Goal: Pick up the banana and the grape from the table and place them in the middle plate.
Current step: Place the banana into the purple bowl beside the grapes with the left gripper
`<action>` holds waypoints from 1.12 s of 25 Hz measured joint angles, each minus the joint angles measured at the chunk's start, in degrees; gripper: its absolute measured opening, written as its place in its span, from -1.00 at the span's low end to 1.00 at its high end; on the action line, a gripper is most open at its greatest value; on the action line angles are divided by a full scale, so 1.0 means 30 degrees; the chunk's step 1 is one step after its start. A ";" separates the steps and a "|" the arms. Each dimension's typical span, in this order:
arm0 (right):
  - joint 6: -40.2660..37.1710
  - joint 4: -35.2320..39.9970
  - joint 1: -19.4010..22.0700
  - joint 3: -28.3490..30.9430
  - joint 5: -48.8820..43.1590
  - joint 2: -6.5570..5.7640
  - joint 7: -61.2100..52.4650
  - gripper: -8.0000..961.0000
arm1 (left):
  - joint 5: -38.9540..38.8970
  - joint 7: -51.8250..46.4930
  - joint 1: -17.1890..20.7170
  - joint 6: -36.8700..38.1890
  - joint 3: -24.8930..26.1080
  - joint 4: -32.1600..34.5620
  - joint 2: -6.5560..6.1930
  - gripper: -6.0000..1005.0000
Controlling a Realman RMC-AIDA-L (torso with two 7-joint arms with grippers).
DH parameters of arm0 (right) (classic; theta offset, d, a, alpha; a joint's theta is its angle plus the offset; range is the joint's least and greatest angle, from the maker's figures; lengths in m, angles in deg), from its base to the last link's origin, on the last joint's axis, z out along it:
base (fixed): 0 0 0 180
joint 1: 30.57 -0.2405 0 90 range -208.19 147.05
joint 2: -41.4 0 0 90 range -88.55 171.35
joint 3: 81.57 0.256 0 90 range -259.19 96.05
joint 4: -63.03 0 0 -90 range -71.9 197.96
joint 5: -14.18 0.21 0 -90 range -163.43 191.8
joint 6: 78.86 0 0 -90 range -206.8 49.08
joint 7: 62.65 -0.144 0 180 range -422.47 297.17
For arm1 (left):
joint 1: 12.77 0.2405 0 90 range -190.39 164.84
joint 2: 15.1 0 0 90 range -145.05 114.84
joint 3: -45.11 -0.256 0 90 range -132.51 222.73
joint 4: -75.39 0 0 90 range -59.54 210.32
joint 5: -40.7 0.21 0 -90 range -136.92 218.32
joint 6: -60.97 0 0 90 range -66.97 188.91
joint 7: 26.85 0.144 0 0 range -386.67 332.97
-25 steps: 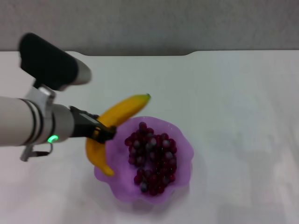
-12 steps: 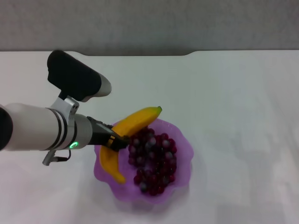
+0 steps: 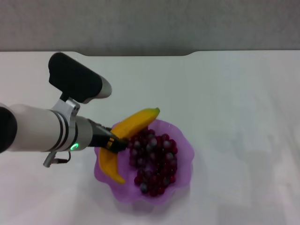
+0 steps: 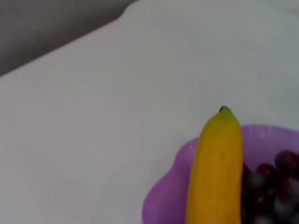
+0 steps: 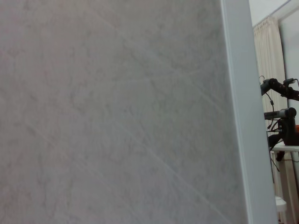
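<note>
Yellow banana [image 3: 125, 136] slants, green tip pointing far-right, over plate [image 3: 183, 154].

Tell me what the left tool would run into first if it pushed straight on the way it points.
Likely the dark-red grape bunch in the translucent purple scalloped plate: the left tool, gripping the curved yellow banana, points across the plate. Depth is unclear.

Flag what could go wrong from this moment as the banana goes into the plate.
1. The left gripper holds the banana across the middle plate rim; released here, it may tip out onto the table.
2. Lowering the banana could press on the grape bunch and shift the plate.
</note>
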 joint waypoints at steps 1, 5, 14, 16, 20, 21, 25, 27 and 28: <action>0.0000 0.0000 0.0000 -0.0001 -0.0001 0.0000 0.0000 0.86 | 0.0000 0.0001 0.0000 -0.0018 -0.0023 -0.0132 -0.0001 0.00; 0.0000 0.0000 -0.0001 -0.0001 0.0000 0.0000 0.0000 0.86 | -0.0023 0.0014 -0.0203 -0.0001 -0.0079 -0.0599 -0.0001 0.00; -0.0001 -0.0001 0.0008 0.0025 0.0000 0.0000 0.0000 0.86 | -0.0234 -0.0009 -0.0353 -0.0217 -0.1635 -0.0151 0.0029 0.00; -0.0003 0.0000 0.0007 0.0028 -0.0001 0.0000 0.0001 0.86 | -0.0292 -0.0007 -0.0365 -0.0226 -0.1891 -0.0054 0.0029 0.00; -0.0004 0.0000 -0.0009 0.0009 0.0000 0.0000 0.0000 0.86 | -0.0292 -0.0016 -0.0423 -0.0182 -0.1920 -0.0038 0.0028 0.00; -0.0004 0.0000 -0.0011 0.0006 0.0000 0.0000 0.0000 0.86 | -0.0293 -0.0038 -0.0444 -0.0111 -0.1890 -0.0075 0.0028 0.00; -0.0004 -0.0001 -0.0018 0.0000 0.0000 0.0000 0.0000 0.86 | -0.0268 -0.0241 -0.0531 0.0128 -0.1807 -0.0202 0.0028 0.00; -0.0005 -0.0001 -0.0022 0.0000 0.0000 0.0000 0.0001 0.86 | -0.0195 -0.0394 -0.0558 0.0262 -0.1795 -0.0207 0.0029 0.00; -0.0005 0.0000 -0.0023 -0.0001 0.0000 0.0001 0.0000 0.86 | -0.0161 -0.0507 -0.0575 0.0331 -0.1793 -0.0207 0.0029 0.00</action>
